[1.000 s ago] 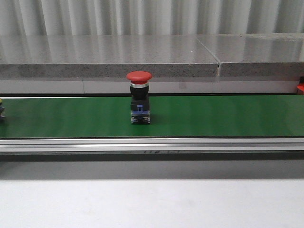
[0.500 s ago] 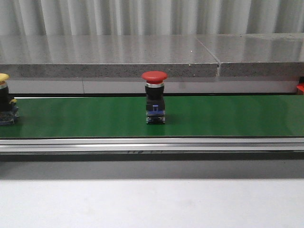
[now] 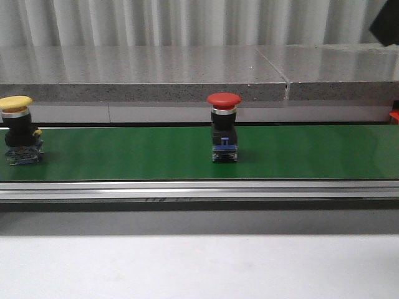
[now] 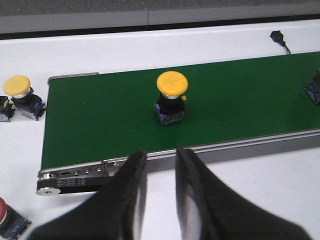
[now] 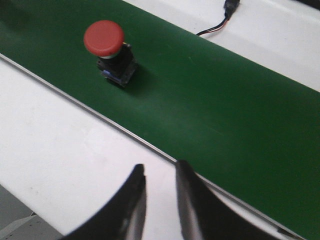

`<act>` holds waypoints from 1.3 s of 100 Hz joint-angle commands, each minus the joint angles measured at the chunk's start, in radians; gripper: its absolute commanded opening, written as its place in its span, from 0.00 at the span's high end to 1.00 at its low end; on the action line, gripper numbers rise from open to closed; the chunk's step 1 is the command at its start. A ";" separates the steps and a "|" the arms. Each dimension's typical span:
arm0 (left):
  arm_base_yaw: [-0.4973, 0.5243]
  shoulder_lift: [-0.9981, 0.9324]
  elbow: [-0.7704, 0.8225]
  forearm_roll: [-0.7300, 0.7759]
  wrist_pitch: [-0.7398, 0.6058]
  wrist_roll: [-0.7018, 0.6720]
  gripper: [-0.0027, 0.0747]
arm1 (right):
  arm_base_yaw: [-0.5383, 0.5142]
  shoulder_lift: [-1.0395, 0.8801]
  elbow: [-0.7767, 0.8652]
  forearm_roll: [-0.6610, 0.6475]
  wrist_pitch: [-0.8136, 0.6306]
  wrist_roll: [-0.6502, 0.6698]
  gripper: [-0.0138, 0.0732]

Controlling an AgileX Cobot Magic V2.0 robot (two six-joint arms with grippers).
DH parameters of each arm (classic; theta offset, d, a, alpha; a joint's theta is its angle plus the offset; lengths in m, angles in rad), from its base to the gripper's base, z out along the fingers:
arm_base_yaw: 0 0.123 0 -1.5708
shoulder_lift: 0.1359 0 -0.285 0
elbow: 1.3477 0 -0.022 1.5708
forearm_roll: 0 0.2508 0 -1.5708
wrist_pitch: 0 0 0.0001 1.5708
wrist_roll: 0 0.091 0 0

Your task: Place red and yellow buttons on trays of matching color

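Note:
A red button stands upright near the middle of the green conveyor belt. It also shows in the right wrist view as the red button. A yellow button stands on the belt at the far left, seen too as the yellow button. My left gripper hovers over the white table just short of the belt's near rail, open and empty. My right gripper is likewise open and empty over the white table beside the belt. The trays are out of view.
Off the belt's end, another yellow button and a red button rest on the white table. A black plug lies beyond the belt. A grey stone ledge runs behind the belt. A dark shape shows at the upper right.
The red button has ridden the belt to the right. The yellow button has come into the front view from the left edge, also moving right.

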 commanded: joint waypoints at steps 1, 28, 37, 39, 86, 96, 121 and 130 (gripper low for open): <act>-0.007 0.002 -0.029 -0.021 -0.060 -0.003 0.86 | 0.014 0.047 -0.076 0.038 -0.022 -0.004 0.33; -0.007 0.002 -0.029 -0.021 -0.060 -0.003 0.99 | 0.066 0.238 -0.232 0.039 0.061 -0.004 0.18; -0.007 0.002 -0.029 -0.021 -0.060 -0.003 0.99 | 0.085 0.300 -0.283 0.039 0.085 -0.004 0.18; -0.007 0.002 -0.029 -0.021 -0.060 -0.003 0.99 | 0.088 0.310 -0.296 0.039 0.089 -0.004 0.18; -0.007 0.002 -0.029 -0.014 -0.060 -0.003 0.99 | 0.100 0.608 -0.518 -0.010 0.179 -0.004 0.20; -0.007 0.002 -0.029 -0.014 -0.060 -0.003 0.99 | 0.100 0.638 -0.535 -0.055 0.206 -0.004 0.32; -0.007 0.002 -0.029 -0.014 -0.060 -0.003 0.99 | 0.093 0.623 -0.541 -0.078 0.204 -0.004 0.60; -0.007 0.002 -0.029 -0.014 -0.060 -0.003 0.99 | 0.083 0.593 -0.541 -0.077 0.200 -0.004 0.60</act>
